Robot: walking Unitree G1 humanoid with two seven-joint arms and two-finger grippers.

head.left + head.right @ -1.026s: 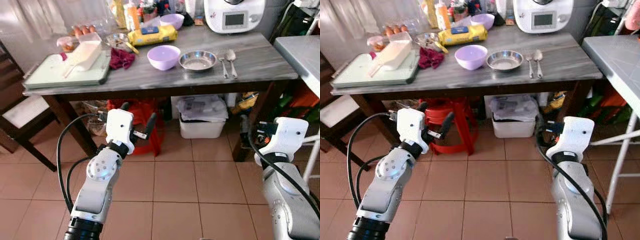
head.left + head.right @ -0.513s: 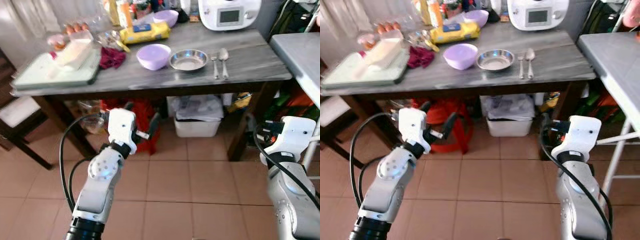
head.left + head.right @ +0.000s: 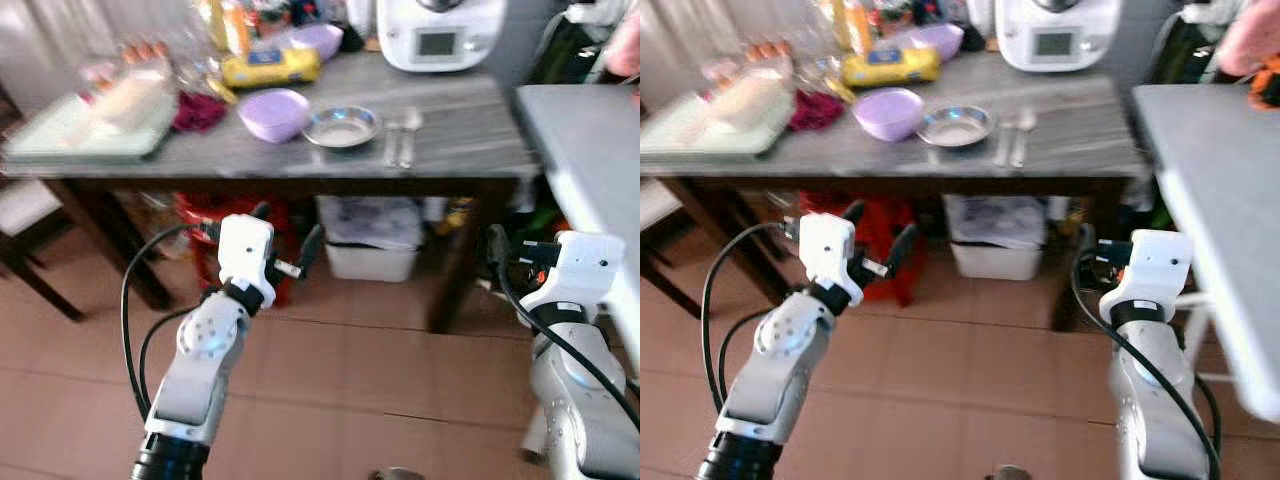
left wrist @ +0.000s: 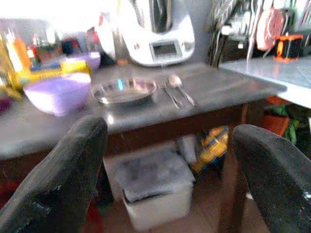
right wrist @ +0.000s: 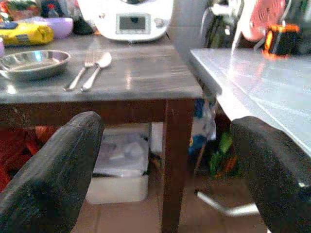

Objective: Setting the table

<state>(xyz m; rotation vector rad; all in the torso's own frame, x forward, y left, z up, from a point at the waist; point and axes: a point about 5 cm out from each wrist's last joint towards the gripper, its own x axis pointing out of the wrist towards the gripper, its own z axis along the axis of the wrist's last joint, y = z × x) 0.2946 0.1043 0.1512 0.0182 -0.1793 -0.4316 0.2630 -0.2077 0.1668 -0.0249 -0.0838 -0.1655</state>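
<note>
Claws first: my left gripper [image 3: 285, 238] sits at centre-left of the left eye view, raised before the table edge, its two black fingers [image 4: 58, 182] spread wide apart with nothing between them; my right gripper [image 5: 165, 165] is held low at the right of that view, its fingers likewise parted and empty in the right wrist view. Item, grey-topped wooden table [image 3: 460, 140] across the upper half of the frame, blurred. Item, steel dish [image 3: 342, 126] at upper centre, shallow, nothing visible in it. Item, fork [image 5: 77, 75] and spoon [image 5: 97, 70] lying side by side just right of the dish, handles toward me, near each other but whether touching I cannot tell. Item, lilac bowl [image 3: 273, 111] just left of the dish. Item, second lilac bowl [image 3: 318, 38] farther back, beside a yellow packet [image 3: 270, 68]. Item, white kitchen machine [image 3: 435, 35] with a small screen at the top, right of centre. Item, dark red cloth [image 3: 198, 110] left of the near bowl. Item, pale green tray [image 3: 70, 135] at upper left, carrying a whitish container, details blurred. Item, white bin [image 3: 375, 240] under the table, on tiled floor [image 3: 350, 370]. Item, red stool [image 3: 875, 230] under the table behind my left gripper. Item, second grey table [image 3: 590, 160] along the right edge, well apart from the cutlery.
</note>
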